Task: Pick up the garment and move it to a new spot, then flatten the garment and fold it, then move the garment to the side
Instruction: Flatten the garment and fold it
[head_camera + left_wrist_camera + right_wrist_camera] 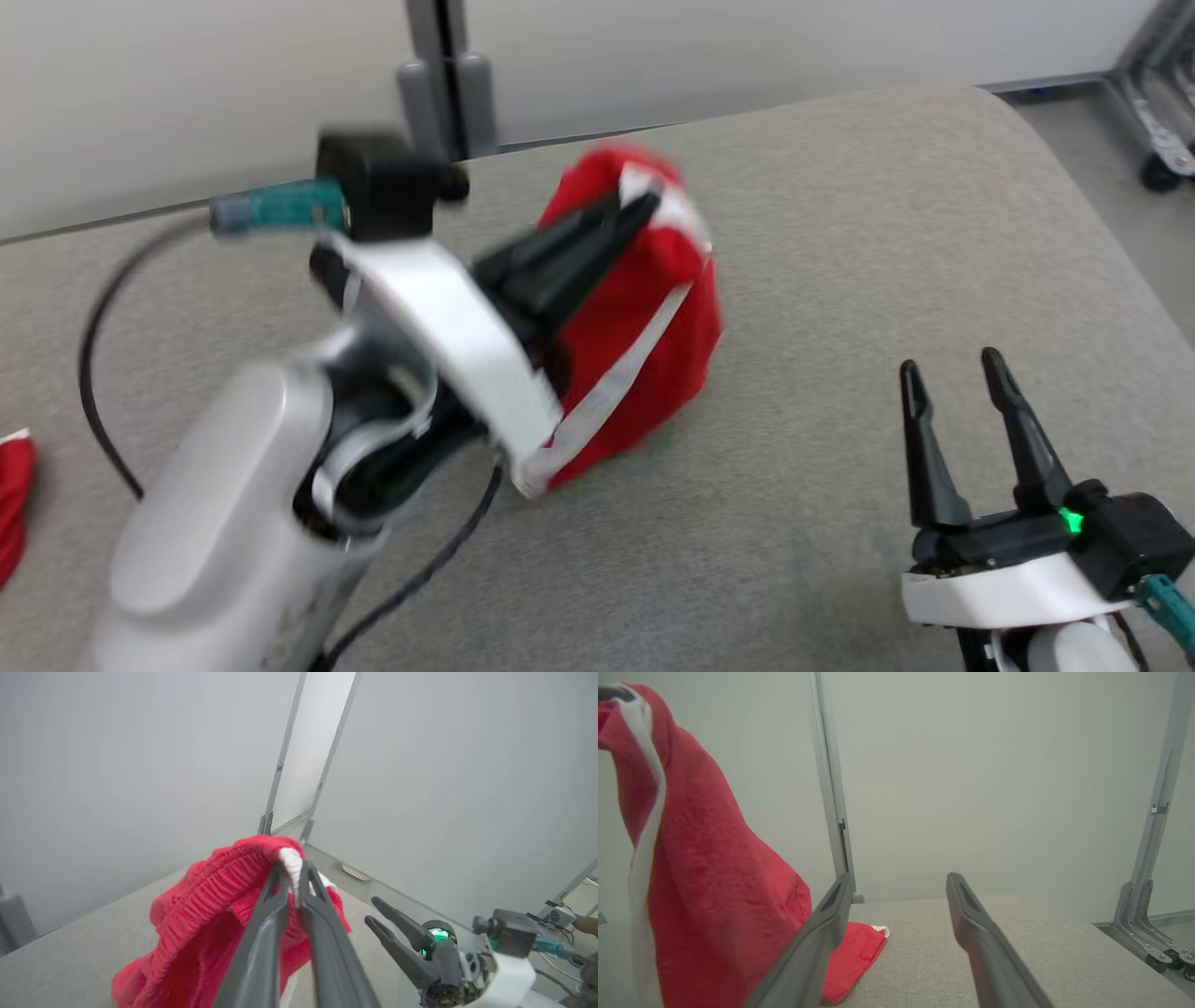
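Hanging bunched: red garment (653,280), white trim | left pincer (293,869) clamps it | right pincer (950,364) spread

L gripper (644,201) pinches red garment (653,317) at top; R gripper (950,364) spread, empty.

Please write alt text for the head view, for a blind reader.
The left end effector, shut on a red garment with white stripes, holds it up over a grey table. The right end effector is open at the lower right.
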{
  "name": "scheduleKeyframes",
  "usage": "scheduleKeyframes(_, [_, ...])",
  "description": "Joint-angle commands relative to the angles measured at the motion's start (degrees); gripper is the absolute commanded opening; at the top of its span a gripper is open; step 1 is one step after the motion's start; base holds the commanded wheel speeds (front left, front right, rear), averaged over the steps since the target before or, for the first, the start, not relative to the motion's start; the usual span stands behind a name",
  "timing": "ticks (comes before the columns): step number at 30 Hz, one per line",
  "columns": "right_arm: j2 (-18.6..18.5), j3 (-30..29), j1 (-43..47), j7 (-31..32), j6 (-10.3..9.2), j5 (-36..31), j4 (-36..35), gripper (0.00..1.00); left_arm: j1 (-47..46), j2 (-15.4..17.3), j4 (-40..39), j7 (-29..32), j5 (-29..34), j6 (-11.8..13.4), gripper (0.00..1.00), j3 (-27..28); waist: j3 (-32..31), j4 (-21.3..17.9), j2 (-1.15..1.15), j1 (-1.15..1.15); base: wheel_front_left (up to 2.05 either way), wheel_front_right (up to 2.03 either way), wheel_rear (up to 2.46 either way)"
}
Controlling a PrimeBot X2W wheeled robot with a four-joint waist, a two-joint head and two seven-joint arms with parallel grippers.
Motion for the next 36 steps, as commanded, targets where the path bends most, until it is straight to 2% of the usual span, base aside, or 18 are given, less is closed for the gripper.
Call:
scheduleKeyframes(1, [-0.12,-0.92,0.10,-0.04,-0.12,1.34,0.15,1.00,-5.75,-2.31,0.44,0.47,-0.46,0.83,0.00,0.91,-0.06,-3.81,0.00,0.00,0.00,0.00,0.00])
scheduleKeyframes(3, [-0.08,-1.92,0.67,-0.04,-0.12,2.23,0.13,1.00,-10.94,-4.32,1.59,1.18,-0.01,1.30,0.00,1.01,-0.28,-5.15,0.00,0.00,0.00,0.00,0.00])
scheduleKeyframes(6, [-0.07,-3.18,1.15,-0.04,-0.12,2.56,-0.07,1.00,-16.15,-4.68,3.52,2.03,1.64,1.58,0.00,1.04,-0.75,-6.18,0.00,0.00,0.00,0.00,0.00])
scheduleKeyframes(7, [-0.06,-3.74,1.39,-0.04,-0.12,2.60,-0.32,1.00,-16.82,-3.66,4.33,2.17,2.81,2.11,0.00,1.46,-0.79,-6.20,0.00,0.00,0.00,0.00,0.00])
scheduleKeyframes(11, [-0.05,-4.29,2.10,-0.04,-0.12,1.99,-0.45,1.00,-11.79,-1.16,5.25,2.29,3.30,3.28,0.00,1.77,-0.37,-5.38,0.00,0.00,0.00,0.00,0.00])
scheduleKeyframes(13, [-0.06,-4.14,2.58,-0.04,-0.12,2.37,-0.55,1.00,-7.79,1.09,5.12,1.47,3.66,3.62,0.00,2.12,0.43,-4.47,0.00,0.00,0.00,0.00,0.00])
scheduleKeyframes(17, [-0.07,-1.74,4.26,-0.04,-0.12,6.58,1.73,1.00,1.25,4.83,5.83,-1.13,4.06,2.90,0.00,2.39,3.06,-2.24,0.00,0.00,0.00,0.00,0.00])
scheduleKeyframes(21, [-0.31,2.26,3.07,-0.04,-0.11,15.47,8.21,1.00,7.35,6.98,7.83,-4.76,3.29,1.74,0.00,3.56,5.21,-0.48,0.00,0.00,0.00,0.00,0.00])
scheduleKeyframes(26, [-4.91,13.95,-1.11,-0.05,-0.11,31.62,13.73,1.00,10.29,7.99,10.74,-9.00,4.29,0.83,0.00,4.51,7.09,1.45,0.00,0.00,0.00,0.00,0.00])
scheduleKeyframes(29, [-7.24,18.70,-3.44,-0.05,-0.10,36.99,16.62,1.00,10.80,7.72,12.06,-10.23,4.36,0.43,0.00,4.30,7.56,2.52,0.00,0.00,0.00,0.00,0.00])
scheduleKeyframes(33, [-8.93,22.23,-5.24,-0.04,-0.10,41.50,18.51,1.00,10.46,7.05,13.24,-11.25,4.68,-0.01,0.00,3.77,7.72,3.87,0.00,0.00,0.00,0.00,0.00])
scheduleKeyframes(34, [-9.24,22.67,-5.54,-0.05,-0.10,42.23,18.52,0.91,10.30,6.94,13.49,-11.33,4.71,-0.09,0.00,3.65,7.72,4.10,0.00,0.00,0.00,0.00,0.00])
scheduleKeyframes(35, [-9.48,22.91,-5.81,-0.05,-0.10,42.89,18.10,0.47,10.19,6.89,13.77,-11.64,4.87,-0.15,0.00,3.53,7.68,4.30,0.00,0.00,0.00,0.00,0.00])
scheduleKeyframes(36, [-9.72,23.10,-5.80,-0.05,-0.10,43.48,17.77,0.27,10.13,6.91,14.02,-11.95,5.01,-0.23,0.00,3.45,7.62,4.44,0.00,0.00,0.00,0.00,0.00])
